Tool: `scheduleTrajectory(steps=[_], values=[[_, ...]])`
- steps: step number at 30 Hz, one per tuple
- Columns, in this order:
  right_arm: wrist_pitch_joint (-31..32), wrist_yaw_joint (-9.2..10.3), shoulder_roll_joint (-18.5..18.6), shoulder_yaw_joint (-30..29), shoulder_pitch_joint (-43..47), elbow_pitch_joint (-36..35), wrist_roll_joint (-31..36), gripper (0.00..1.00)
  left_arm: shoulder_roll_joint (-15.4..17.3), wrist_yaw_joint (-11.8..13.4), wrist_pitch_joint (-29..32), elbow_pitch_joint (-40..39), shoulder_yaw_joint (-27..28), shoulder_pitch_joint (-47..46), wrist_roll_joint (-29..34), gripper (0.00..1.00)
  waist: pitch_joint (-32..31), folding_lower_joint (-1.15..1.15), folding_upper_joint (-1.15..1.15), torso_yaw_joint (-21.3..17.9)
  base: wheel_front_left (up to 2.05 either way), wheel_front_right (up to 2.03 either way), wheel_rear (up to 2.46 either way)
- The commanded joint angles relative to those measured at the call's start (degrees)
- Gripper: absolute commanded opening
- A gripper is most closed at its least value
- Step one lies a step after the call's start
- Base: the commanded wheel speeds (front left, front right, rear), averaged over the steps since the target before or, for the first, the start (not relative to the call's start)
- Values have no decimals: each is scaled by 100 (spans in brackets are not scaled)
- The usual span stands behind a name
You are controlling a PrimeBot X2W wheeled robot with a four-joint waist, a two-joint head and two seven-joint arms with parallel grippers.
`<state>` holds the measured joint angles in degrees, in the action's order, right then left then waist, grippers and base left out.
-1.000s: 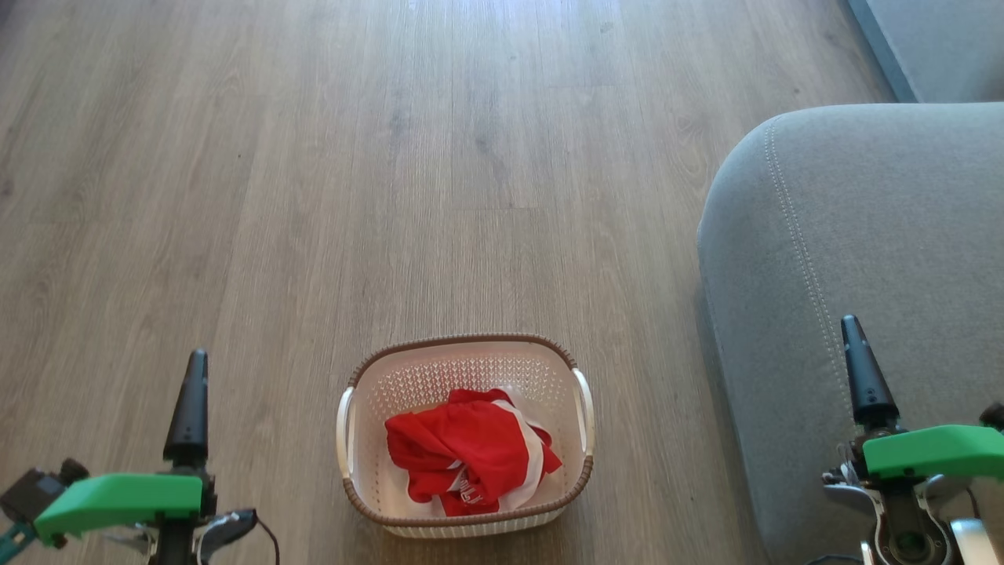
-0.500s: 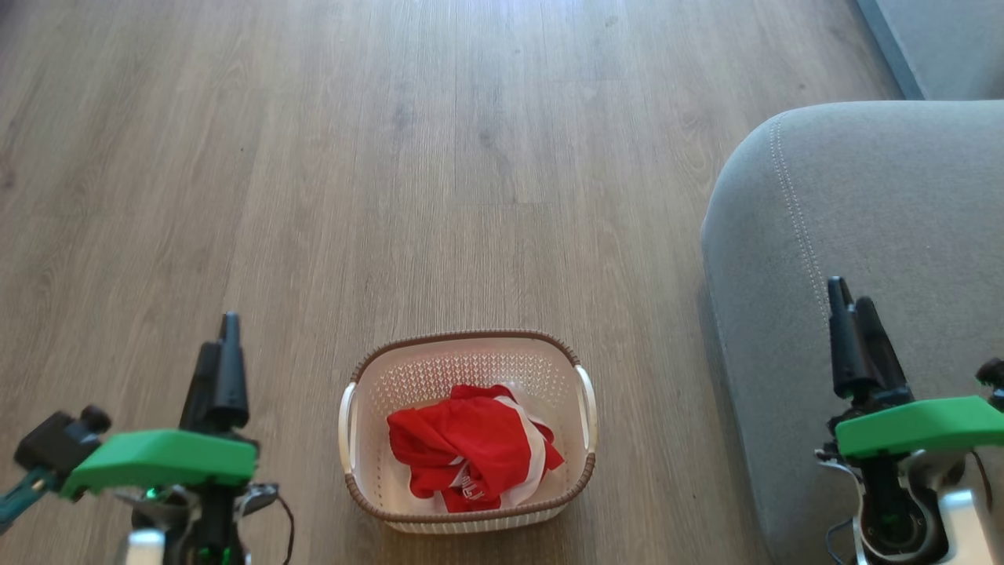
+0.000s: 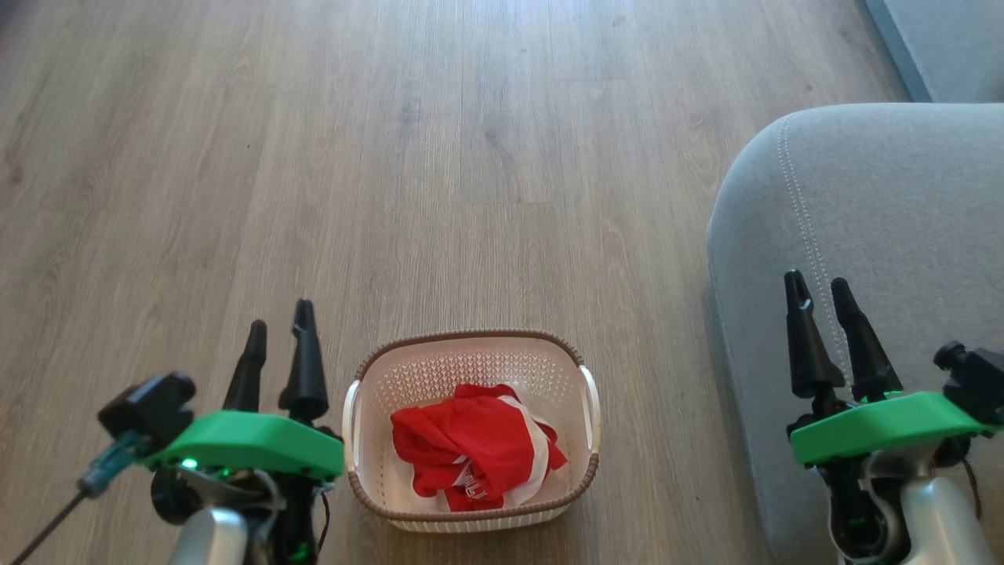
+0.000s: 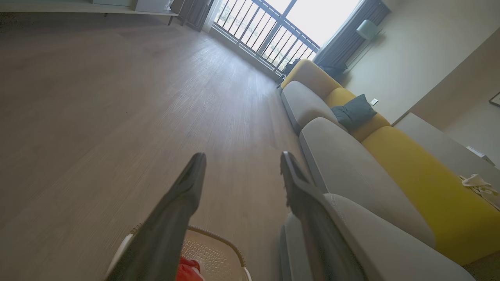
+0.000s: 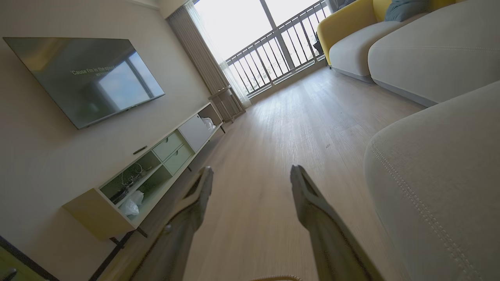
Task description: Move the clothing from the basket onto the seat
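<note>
The red clothing with white stripes lies bunched in the cream basket on the wood floor, low in the head view's centre. A corner of the basket and a scrap of the red clothing show between the fingers in the left wrist view. The grey seat fills the right side. My left gripper is open, just left of the basket and above the floor. My right gripper is open over the seat's front left part, holding nothing.
Bare wood floor stretches ahead and to the left. A second grey cushion lies at the far right. The wrist views show a yellow-backed sofa, a balcony railing, and a low TV cabinet under a wall screen.
Both arms have risen and swung inward: the left gripper came right to the basket's side, the right gripper shifted left. Each now shows its two fingers spread apart.
</note>
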<state>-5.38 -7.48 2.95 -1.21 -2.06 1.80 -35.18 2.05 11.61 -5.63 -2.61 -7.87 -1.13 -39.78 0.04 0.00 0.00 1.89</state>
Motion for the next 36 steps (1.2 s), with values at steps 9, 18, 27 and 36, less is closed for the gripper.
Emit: scheduleTrajectory(steps=[9, 18, 27, 36], values=[[-229, -1, -3, 306, -324, -270, 926, 100, 332, 544, -202, -112, -650, -360, 1030, 100, -44, 0, 0, -3, 0, 0, 0], [-382, -1, -4, 428, -371, -509, 1613, 100, 895, 2132, -355, -324, -1700, -702, 1959, 100, -85, 0, 0, -8, 0, 0, 0], [-535, -1, -5, 485, -322, -508, 2194, 100, 1106, 3032, -509, -572, -2357, -881, 2024, 100, -102, 0, 0, 7, 0, 0, 0], [-671, -1, -6, 519, -258, -214, 2592, 100, 768, 2101, -644, -240, -2040, -562, 1980, 100, -96, 0, 0, 30, 0, 0, 0]])
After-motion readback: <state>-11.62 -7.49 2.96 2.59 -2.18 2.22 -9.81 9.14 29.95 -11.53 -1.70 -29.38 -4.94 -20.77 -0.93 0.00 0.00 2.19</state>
